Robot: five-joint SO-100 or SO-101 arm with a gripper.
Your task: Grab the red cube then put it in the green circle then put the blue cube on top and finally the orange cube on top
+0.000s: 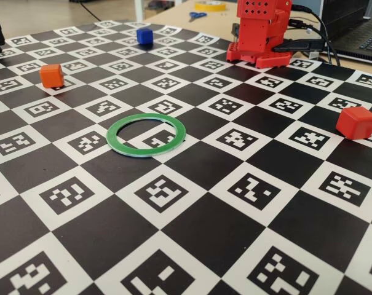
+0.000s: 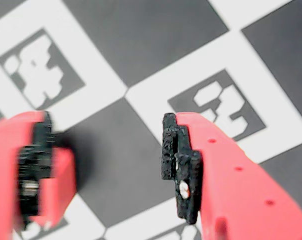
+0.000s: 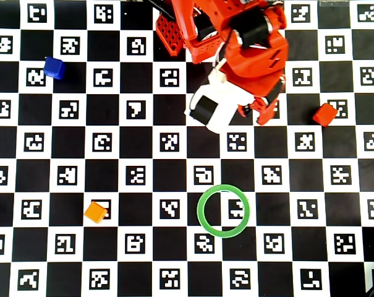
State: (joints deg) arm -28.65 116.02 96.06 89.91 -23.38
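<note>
The red cube sits at the right of the checkered mat, and it also shows in the overhead view. The green circle lies flat mid-mat with nothing inside it; in the overhead view it is below the arm. The blue cube is at the far left. The orange cube is at the left. My gripper is open and empty above a black square. In the overhead view my gripper hangs left of the red cube, apart from it.
The red arm's base stands at the mat's far edge with cables and a laptop behind it. Scissors and a tape roll lie on the wooden table beyond the mat.
</note>
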